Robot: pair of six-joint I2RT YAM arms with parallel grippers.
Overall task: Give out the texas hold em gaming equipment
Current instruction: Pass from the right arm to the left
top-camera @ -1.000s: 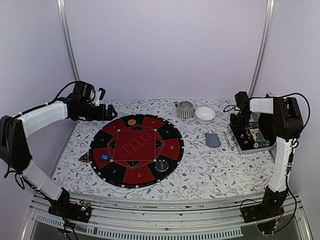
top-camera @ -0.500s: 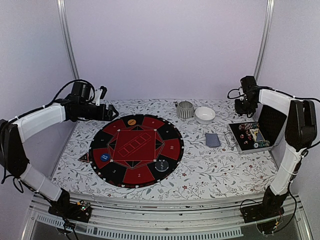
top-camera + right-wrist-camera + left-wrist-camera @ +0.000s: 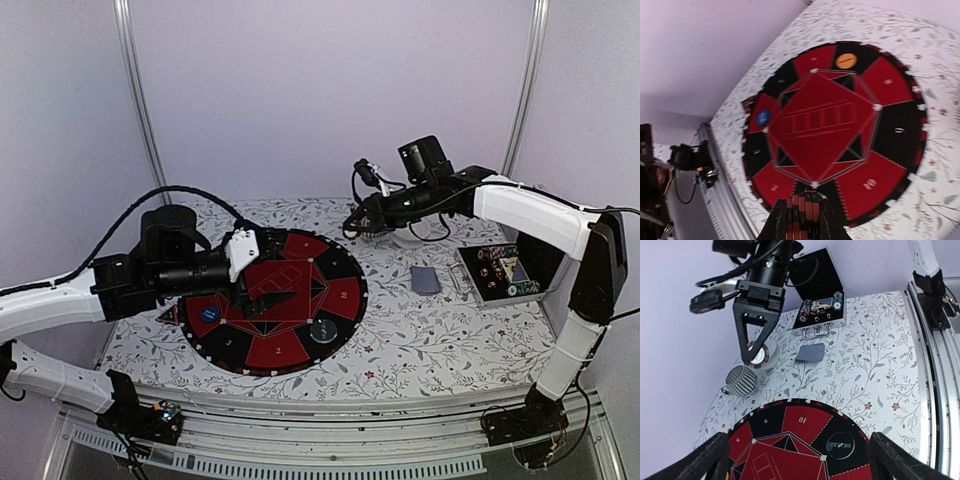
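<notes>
Top external view, nearest first: the left arm extends low across the round red-and-black mat [image 3: 340, 292]. The left gripper [image 3: 283, 287] hangs over the mat's left half with its jaws spread wide. In the left wrist view its two fingers [image 3: 707, 460] sit far apart at the lower corners.

A blue chip [image 3: 209, 314] lies on a near-left red segment of the mat, and the dark dealer button [image 3: 322, 330] lies on a near-right black one. The right wrist view shows an orange chip [image 3: 846, 61] on a far black segment.

To the right, off the mat on the flowered tablecloth [image 3: 420, 350], a deck of cards [image 3: 425, 280] lies flat with its grey-blue backs up. Near it, further right, stands an open case [image 3: 500, 272] with more chips inside.

At the back, the right gripper [image 3: 352, 227] hangs above the table near the mat's far edge. It is pinching a chip stack [image 3: 801, 216] with orange and black edges. The ribbed grey cup [image 3: 741, 381] and the white bowl [image 3: 773, 351] stand close by it.
</notes>
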